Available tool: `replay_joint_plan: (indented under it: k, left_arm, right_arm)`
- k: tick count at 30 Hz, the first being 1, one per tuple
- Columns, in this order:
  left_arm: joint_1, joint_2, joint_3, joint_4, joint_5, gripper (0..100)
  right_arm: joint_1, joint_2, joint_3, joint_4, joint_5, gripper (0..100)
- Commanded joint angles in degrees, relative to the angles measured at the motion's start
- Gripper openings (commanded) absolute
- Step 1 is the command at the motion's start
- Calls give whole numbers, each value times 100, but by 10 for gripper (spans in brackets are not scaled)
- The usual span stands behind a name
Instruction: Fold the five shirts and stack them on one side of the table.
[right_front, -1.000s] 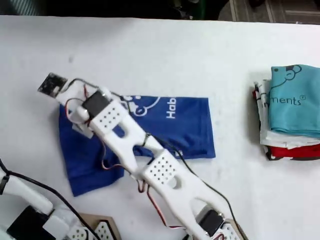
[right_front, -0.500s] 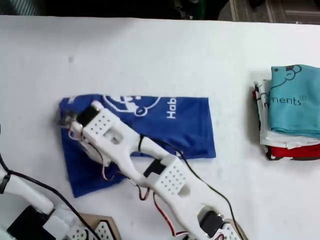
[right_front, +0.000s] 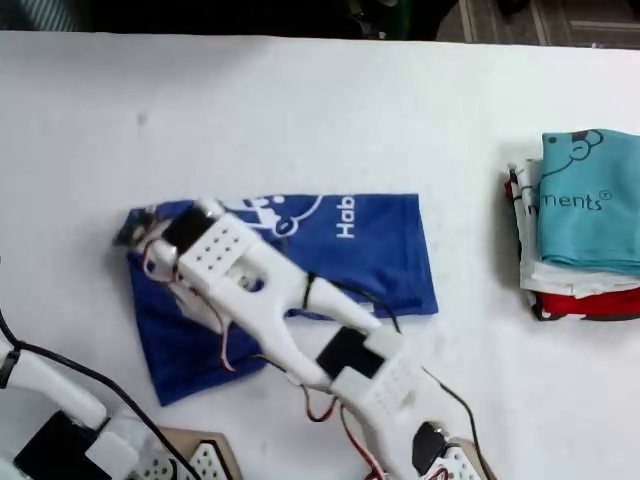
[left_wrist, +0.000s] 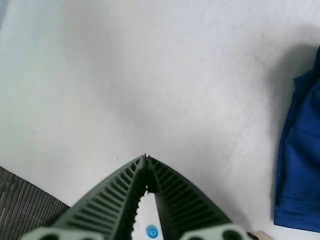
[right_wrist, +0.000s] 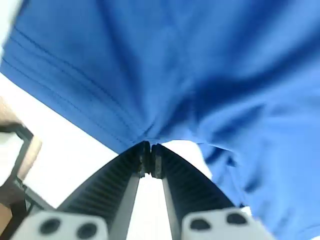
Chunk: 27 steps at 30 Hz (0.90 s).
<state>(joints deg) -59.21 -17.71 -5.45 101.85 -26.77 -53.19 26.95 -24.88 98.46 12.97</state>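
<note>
Mid-fold: pinching blue shirt (right_front: 372, 252) edge, right gripper (right_wrist: 150, 151) clamped; left gripper (left_wrist: 146, 163) closed, empty. Next, likely: drag edge across, release.

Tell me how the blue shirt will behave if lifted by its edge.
Probably floppy: the blue shirt wrinkles where the right tool pinches its edge. Likely light: it looks thin and lies flat, so it should drape, not hold shape.
</note>
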Motion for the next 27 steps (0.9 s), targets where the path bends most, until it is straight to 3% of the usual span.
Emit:
replay_joint_plan:
  k: [1,10,19,23,27]
  left_arm:
    - [31,-207,-220,0,26,23]
    - [31,-207,-220,0,26,23]
    - [40,-207,-220,0,9,23]
    - [40,-207,-220,0,0,23]
    - [40,-207,-220,0,0,23]
  right_arm:
    - [585,-602,-343,-4,-53,17]
    - [2844,-13,220,-4,0,17]
    - [3925,382,1565,-101,695,17]
    - [4567,585,1609,-523,1081,17]
    - [4743,558,1459,-673,1336,17]
